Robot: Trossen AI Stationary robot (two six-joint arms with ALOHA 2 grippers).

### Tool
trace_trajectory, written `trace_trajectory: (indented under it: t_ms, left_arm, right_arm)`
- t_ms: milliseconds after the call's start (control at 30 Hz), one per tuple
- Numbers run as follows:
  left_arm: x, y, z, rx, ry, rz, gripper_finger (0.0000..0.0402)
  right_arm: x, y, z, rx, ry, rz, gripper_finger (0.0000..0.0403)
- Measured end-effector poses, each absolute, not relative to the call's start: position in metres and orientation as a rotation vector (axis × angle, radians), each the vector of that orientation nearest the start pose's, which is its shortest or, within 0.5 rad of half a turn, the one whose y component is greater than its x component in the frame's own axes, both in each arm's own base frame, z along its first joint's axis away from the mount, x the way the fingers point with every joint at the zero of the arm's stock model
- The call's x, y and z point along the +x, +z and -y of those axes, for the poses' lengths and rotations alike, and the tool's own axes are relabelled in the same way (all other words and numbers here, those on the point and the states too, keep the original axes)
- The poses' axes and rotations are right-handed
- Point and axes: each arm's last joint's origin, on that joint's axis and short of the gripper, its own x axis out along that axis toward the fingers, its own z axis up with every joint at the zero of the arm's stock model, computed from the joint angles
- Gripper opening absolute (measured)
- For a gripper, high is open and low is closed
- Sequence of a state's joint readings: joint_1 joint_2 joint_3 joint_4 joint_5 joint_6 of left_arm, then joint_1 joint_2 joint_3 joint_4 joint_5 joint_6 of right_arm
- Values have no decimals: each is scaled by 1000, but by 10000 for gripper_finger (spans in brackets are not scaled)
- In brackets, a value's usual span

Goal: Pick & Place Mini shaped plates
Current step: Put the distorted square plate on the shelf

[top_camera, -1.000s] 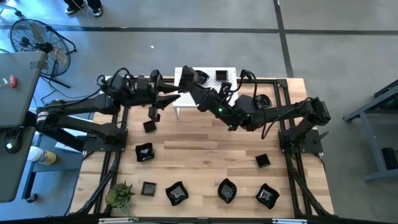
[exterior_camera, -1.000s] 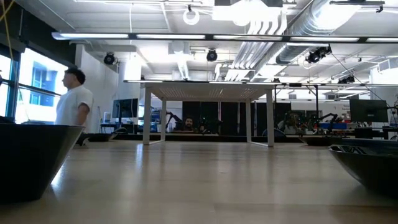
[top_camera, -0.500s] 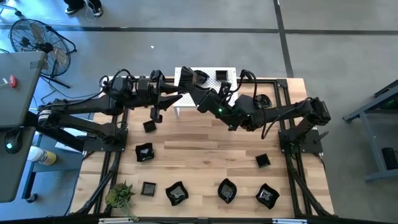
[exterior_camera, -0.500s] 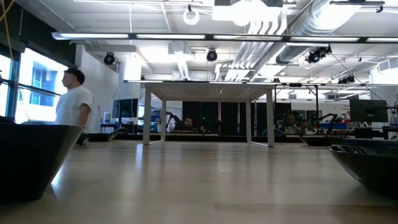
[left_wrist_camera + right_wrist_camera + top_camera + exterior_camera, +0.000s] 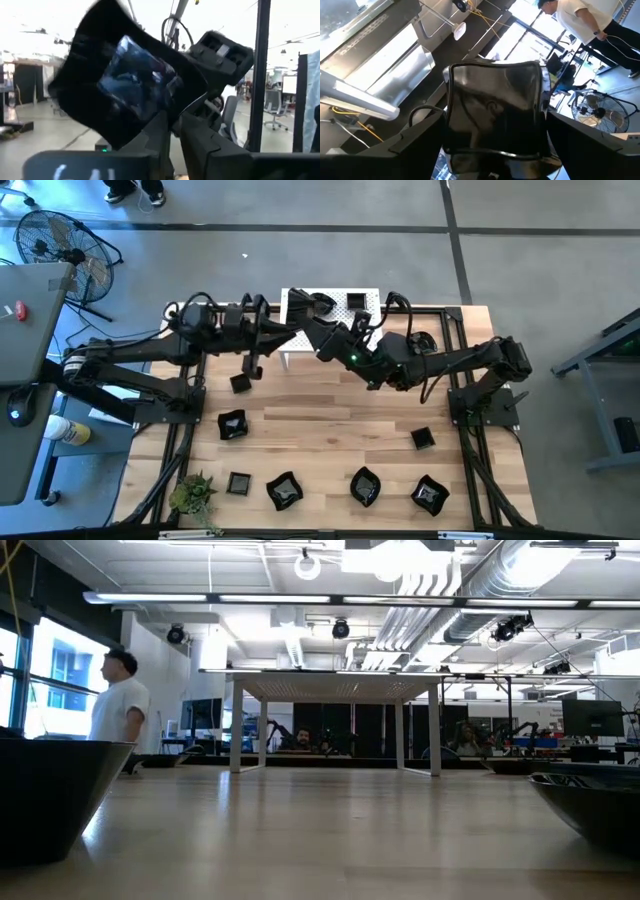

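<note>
My left gripper (image 5: 284,334) is at the white rack's (image 5: 296,299) left near corner, closing on a glossy black wavy-edged mini plate (image 5: 127,82). My right gripper (image 5: 304,309) reaches over the rack's left part, shut on the same plate (image 5: 495,107). One more black plate (image 5: 357,301) lies on the rack. Several others rest flat on the wooden table, among them a small square one (image 5: 240,383), a wavy one (image 5: 232,424) and a front row (image 5: 284,490) (image 5: 365,486) (image 5: 430,494). My left gripper (image 5: 172,125) is closing on the wavy plate at its lower rim (image 5: 157,117) between the two fingers. The plate stands up above the fingers, tilted, clear of the table. My right gripper (image 5: 495,122) holds the same plate between its fingers (image 5: 415,145), one on each of two opposite sides (image 5: 449,125). The plate is lifted clear, its hollow face toward the wrist camera.
A small green plant (image 5: 193,494) stands at the table's near left corner. Another square plate (image 5: 422,439) lies right of centre, and a rounded one (image 5: 425,340) by the right arm. Bare wood lies in the table's middle (image 5: 330,415). A person (image 5: 118,710) stands beyond the table.
My left gripper has moved a little toward the table's right, closer to the rack, closing on the plate my right gripper holds. The right arm has kept still.
</note>
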State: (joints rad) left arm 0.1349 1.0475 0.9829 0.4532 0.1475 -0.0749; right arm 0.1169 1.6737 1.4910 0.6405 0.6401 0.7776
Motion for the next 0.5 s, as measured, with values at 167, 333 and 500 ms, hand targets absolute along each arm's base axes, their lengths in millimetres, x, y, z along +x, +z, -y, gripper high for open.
trace_trajectory:
  t_ms: [167,333,500]
  left_arm:
    - [223,414,-26,9,-23,394,6]
    - [223,415,-27,10,-15,400,2]
    - [214,420,-26,41,14,424,1]
  right_arm:
    - [380,421,-27,919,-318,617,338]
    - [380,421,-28,880,-327,607,338]
    - [380,422,-28,843,-312,596,338]
